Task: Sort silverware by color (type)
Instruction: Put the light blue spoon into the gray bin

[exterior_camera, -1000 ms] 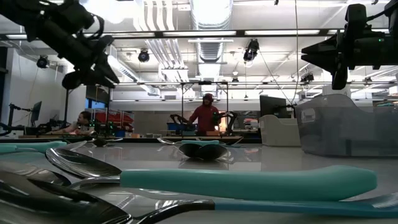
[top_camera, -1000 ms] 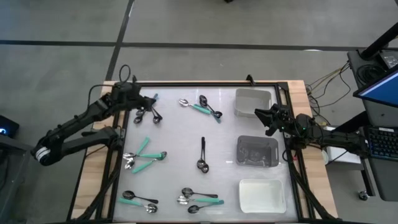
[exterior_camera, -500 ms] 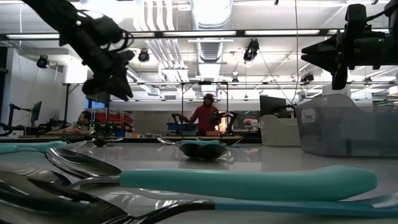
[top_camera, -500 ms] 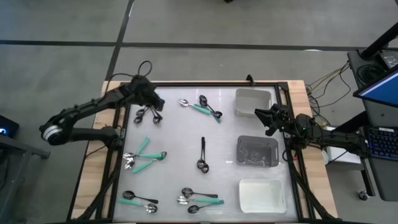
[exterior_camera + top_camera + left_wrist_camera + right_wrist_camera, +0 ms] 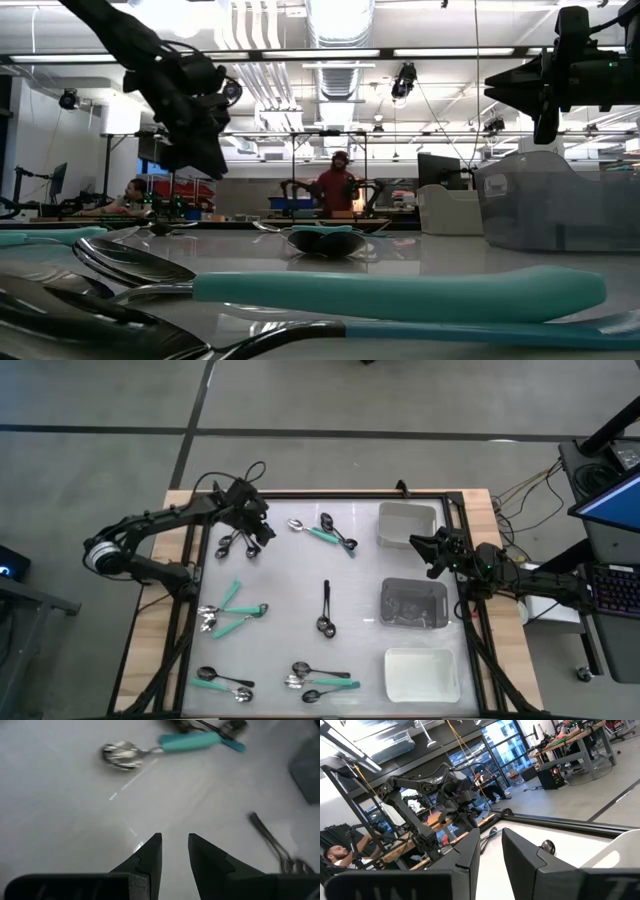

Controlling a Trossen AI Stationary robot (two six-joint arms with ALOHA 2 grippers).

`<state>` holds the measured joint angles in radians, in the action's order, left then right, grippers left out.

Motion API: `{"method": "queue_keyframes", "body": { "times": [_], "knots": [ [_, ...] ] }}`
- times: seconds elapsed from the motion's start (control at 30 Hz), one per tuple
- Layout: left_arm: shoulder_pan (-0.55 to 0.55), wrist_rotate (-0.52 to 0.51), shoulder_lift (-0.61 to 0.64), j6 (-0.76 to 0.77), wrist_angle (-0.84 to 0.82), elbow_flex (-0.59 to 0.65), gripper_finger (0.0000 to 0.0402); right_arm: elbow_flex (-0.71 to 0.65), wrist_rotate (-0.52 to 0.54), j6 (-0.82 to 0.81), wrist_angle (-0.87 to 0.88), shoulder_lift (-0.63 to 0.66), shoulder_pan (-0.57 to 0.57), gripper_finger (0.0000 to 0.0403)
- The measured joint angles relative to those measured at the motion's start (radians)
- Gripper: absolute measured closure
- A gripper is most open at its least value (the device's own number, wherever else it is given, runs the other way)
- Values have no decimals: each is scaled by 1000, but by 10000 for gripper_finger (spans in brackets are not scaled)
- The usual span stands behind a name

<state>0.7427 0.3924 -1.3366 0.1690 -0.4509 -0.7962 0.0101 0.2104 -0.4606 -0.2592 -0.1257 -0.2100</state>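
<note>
Small spoons lie in groups on the white table: black ones (image 5: 237, 545) at the far left, teal-handled and black ones (image 5: 325, 530) at the far middle, teal-handled ones (image 5: 230, 615) at the left, two black spoons (image 5: 325, 610) in the centre, and more along the near edge (image 5: 320, 678). My left gripper (image 5: 261, 531) hovers open and empty above the far-left part of the table, just right of the black spoons. Its wrist view (image 5: 175, 840) looks past it to a silver-bowled teal spoon (image 5: 150, 750). My right gripper (image 5: 415, 543) waits open at the right side, between the trays.
Three rectangular trays stand in a row along the right side: a white one (image 5: 407, 523) at the far end, a grey one (image 5: 413, 603) in the middle, a white one (image 5: 422, 673) nearest. A dark frame (image 5: 330, 494) borders the table. People sit and stand in the room behind.
My left gripper has swung toward the table's right along the far edge, from over the far-left corner to a spot over the table beside the black spoons, and has come down a little. The spoons and my right arm have kept still.
</note>
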Motion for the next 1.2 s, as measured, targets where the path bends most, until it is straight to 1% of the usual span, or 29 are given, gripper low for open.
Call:
{"method": "queue_keyframes", "body": {
  "times": [0.07,0.13,0.23,0.4,0.53,0.67,0.73,0.8,0.93,1.03,1.13,1.2],
  "knots": [
    [1,8,-13,-5,-1,-8,323,0,0,0,0,0,0,330],
    [1,-5,-31,53,24,-18,323,0,0,0,0,0,0,330],
    [-9,-3,-61,74,71,-26,323,0,0,0,0,0,0,330],
    [-24,100,-112,108,172,-50,319,0,0,0,0,0,0,330],
    [-42,113,-174,118,176,-97,305,0,0,0,0,0,0,330],
    [-87,113,-251,122,173,-149,288,0,0,0,0,0,0,330],
    [-99,88,-282,112,133,-176,280,0,0,0,0,0,0,330],
    [-102,56,-303,74,103,-203,272,0,0,0,0,0,0,330],
    [-126,51,-339,-21,87,-239,255,0,0,0,0,0,0,330],
    [-152,39,-360,-193,91,-271,247,0,0,0,0,0,0,330],
    [-167,-40,-394,-392,91,-304,244,0,0,0,0,0,0,330],
    [-174,-73,-423,-500,88,-332,243,0,0,0,0,0,0,330]
  ]
}}
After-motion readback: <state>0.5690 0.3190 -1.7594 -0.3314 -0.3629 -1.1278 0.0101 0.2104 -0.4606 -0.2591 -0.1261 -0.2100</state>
